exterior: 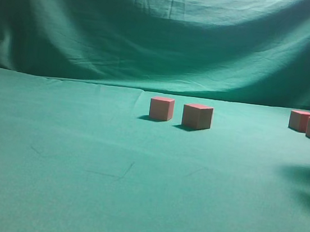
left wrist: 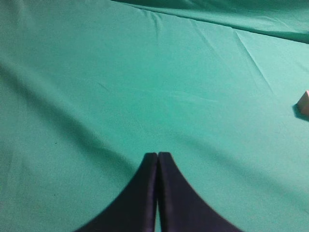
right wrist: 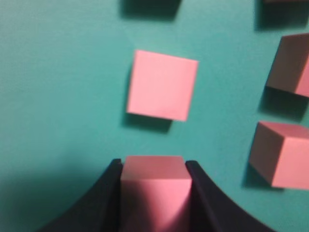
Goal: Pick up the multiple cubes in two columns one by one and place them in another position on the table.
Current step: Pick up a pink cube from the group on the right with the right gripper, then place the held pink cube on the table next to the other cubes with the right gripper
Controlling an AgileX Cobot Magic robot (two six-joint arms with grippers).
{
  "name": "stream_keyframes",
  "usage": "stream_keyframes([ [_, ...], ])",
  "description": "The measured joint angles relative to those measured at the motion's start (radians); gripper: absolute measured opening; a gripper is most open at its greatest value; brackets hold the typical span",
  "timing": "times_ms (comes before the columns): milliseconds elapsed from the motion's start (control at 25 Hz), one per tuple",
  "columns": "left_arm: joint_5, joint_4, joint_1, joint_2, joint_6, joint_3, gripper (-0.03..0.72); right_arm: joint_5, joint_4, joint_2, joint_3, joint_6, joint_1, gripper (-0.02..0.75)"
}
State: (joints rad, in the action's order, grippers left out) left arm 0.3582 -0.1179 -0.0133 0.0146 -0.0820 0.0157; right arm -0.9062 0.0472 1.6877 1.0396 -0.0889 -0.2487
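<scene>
Right pincer point(right wrist: 153, 169) clamping one cube point(right wrist: 153, 186), four cubes nearby

The left gripper point(left wrist: 158, 157) points out over the table point(left wrist: 120, 82), its two dark fingers point(left wrist: 140, 193) pressed together so that only a thin seam shows between them, with nothing held. Ahead of the fingertips the teal-green cloth lies smooth, crossed by a few faint creases that run away from the gripper. Far off to the gripper's right, at the frame's edge, the corner of one pinkish cube point(left wrist: 304, 102) sits on the cloth, well apart from the fingers.
</scene>
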Motion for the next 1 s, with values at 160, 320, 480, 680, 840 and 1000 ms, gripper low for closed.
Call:
stream_keyframes([
  [160,0.0,0.0,0.0,0.0,0.0,0.0,0.0,-0.122,-0.059,-0.028,0.137,0.042,-0.098,0.262],
  [320,0.0,0.0,0.0,0.0,0.0,0.0,0.0,-0.156,-0.071,-0.02,0.298,-0.001,-0.25,0.262],
  [480,0.0,0.0,0.0,0.0,0.0,0.0,0.0,-0.175,-0.079,0.067,0.494,-0.063,-0.384,0.262],
  [680,0.0,0.0,0.0,0.0,0.0,0.0,0.0,-0.256,-0.08,0.271,0.74,-0.079,-0.494,0.262],
  [840,0.0,0.0,0.0,0.0,0.0,0.0,0.0,-0.313,-0.08,0.445,0.927,-0.113,-0.541,0.262],
  [1000,0.0,0.0,0.0,0.0,0.0,0.0,0.0,-0.326,-0.05,0.574,1.068,-0.185,-0.557,0.262],
])
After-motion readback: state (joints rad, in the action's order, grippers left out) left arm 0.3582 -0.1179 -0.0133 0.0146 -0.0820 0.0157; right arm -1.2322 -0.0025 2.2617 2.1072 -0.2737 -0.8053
